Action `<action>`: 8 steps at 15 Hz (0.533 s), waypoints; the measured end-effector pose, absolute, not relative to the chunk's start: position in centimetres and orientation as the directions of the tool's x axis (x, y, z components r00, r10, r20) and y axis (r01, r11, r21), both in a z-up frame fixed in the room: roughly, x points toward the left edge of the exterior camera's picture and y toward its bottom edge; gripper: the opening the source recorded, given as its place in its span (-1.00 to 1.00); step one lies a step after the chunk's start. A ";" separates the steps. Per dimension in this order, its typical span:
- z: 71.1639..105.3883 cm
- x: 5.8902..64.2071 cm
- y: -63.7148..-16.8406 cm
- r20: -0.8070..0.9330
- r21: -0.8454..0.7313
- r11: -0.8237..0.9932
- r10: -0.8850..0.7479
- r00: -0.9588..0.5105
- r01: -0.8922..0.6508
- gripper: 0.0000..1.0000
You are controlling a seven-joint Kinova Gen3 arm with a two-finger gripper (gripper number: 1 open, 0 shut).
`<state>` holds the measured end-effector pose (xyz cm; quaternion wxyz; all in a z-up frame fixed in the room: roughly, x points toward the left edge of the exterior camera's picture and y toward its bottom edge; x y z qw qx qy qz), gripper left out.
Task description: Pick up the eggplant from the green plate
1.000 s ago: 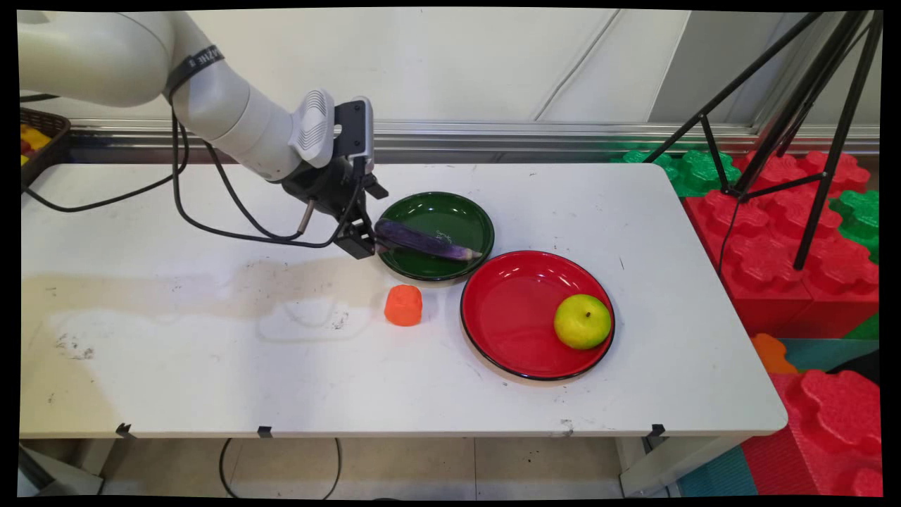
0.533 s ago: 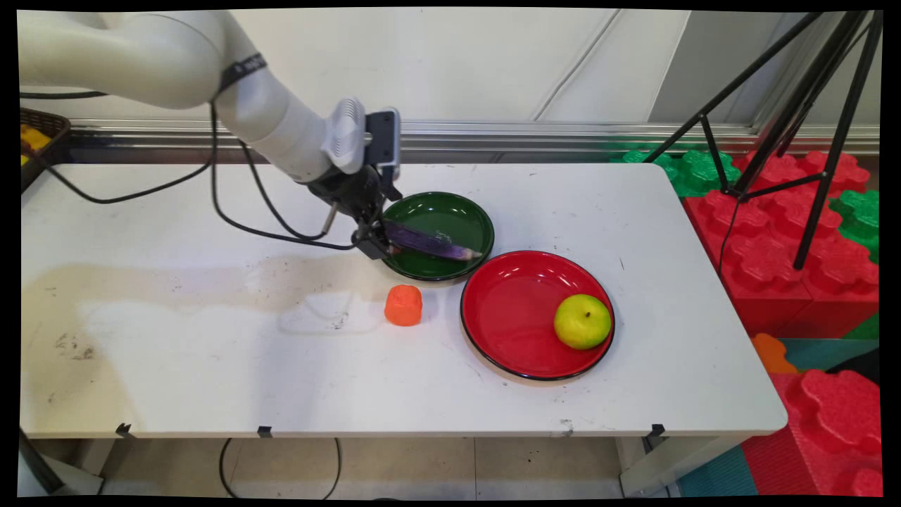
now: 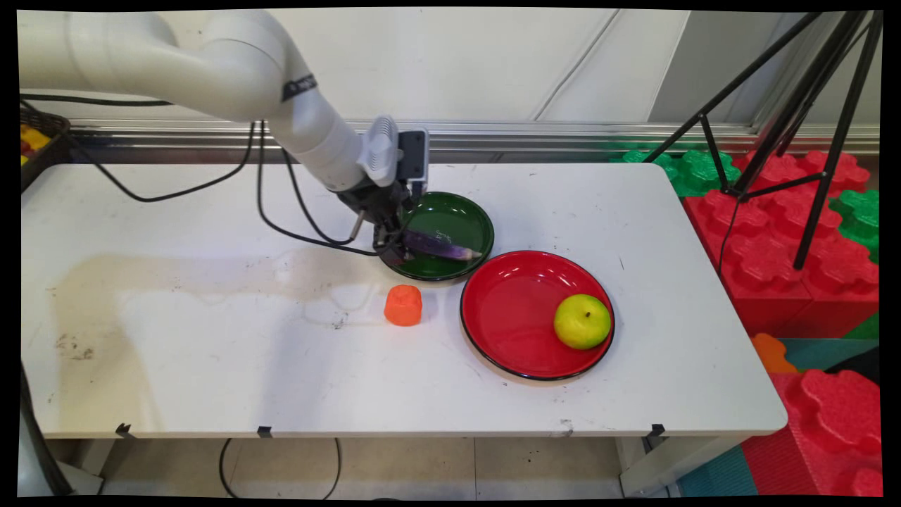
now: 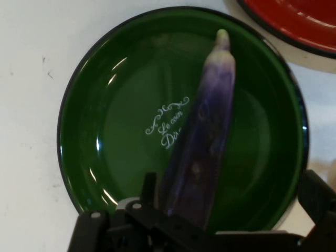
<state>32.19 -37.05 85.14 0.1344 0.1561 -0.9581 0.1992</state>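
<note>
From the main view, the arm is swinging in from the upper left, and over the last second the gripper [image 3: 391,241] has been sliding rightward from the green plate's [image 3: 461,211] left rim to over the eggplant's [image 3: 443,246] thick end. The eggplant itself has not shifted. It is lying across the plate's near half, tip pointing at the red plate [image 3: 514,310]. The apple [image 3: 582,321] and orange block [image 3: 403,305] are sitting untouched. The wrist is tilting steeply down and to the right.

In the hand view, the gripper [image 4: 231,184] is standing spread wide and holding nothing. It is straddling the eggplant's [image 4: 210,126] near end, one finger just beside it, the other well apart over the plate's [image 4: 105,131] rim.
</note>
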 end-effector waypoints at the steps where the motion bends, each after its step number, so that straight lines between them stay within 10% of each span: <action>1: 84.7 32.0 -37.6 0.314 -0.341 0.873 -0.245 -0.917 -0.349 1.00; 8: 81.9 31.1 -40.6 0.281 -0.333 0.887 -0.231 -0.932 -0.320 1.00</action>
